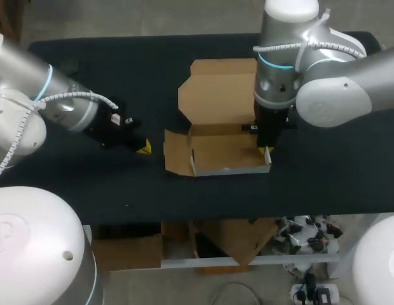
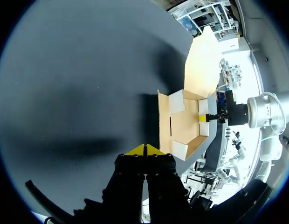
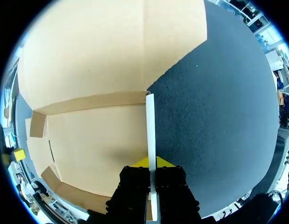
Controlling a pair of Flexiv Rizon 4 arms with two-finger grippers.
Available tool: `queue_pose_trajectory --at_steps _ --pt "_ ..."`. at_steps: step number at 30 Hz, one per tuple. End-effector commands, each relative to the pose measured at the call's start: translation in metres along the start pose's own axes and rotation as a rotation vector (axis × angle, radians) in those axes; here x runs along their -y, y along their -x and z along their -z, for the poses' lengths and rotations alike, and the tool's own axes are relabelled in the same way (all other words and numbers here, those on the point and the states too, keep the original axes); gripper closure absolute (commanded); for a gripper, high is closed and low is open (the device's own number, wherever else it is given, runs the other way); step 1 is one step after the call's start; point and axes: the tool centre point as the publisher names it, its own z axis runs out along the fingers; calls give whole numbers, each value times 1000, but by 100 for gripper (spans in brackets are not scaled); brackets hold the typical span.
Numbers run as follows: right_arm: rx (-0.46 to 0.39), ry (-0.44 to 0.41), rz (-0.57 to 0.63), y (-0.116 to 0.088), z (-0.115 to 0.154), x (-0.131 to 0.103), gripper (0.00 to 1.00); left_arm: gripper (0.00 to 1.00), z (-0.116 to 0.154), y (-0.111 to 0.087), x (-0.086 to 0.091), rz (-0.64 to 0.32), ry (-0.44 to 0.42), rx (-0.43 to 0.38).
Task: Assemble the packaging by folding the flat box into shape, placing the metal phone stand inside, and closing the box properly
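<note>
The cardboard box (image 1: 225, 151) lies half folded in the middle of the black table, its lid (image 1: 217, 89) flat behind it and a side flap (image 1: 175, 152) spread out to the left. My right gripper (image 1: 267, 150) comes down from above and is shut on the box's upright right side wall (image 3: 150, 133), one finger on each face; that gripper (image 3: 152, 162) shows the tray floor (image 3: 93, 144) beside it. My left gripper (image 1: 144, 148) hovers just left of the flap, shut with nothing between its tips (image 2: 145, 150); the box (image 2: 185, 123) lies ahead of it. No metal phone stand is in view.
The black table cloth (image 1: 324, 178) has bare room to the left and right of the box. The table's front edge (image 1: 184, 219) runs close below the box.
</note>
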Motion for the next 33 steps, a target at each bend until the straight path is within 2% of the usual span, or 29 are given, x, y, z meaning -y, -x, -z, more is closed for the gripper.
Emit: queue_pose_trajectory --at_steps 1,18,33 --pt "2 1 -1 -1 -1 0 100 100 -9 7 0 -5 -5 -39" --pt "2 1 -1 -1 -1 0 100 100 -45 6 -3 -14 28 -122" --pt "2 1 -1 -1 -1 0 100 100 -61 0 -5 -18 47 -185"
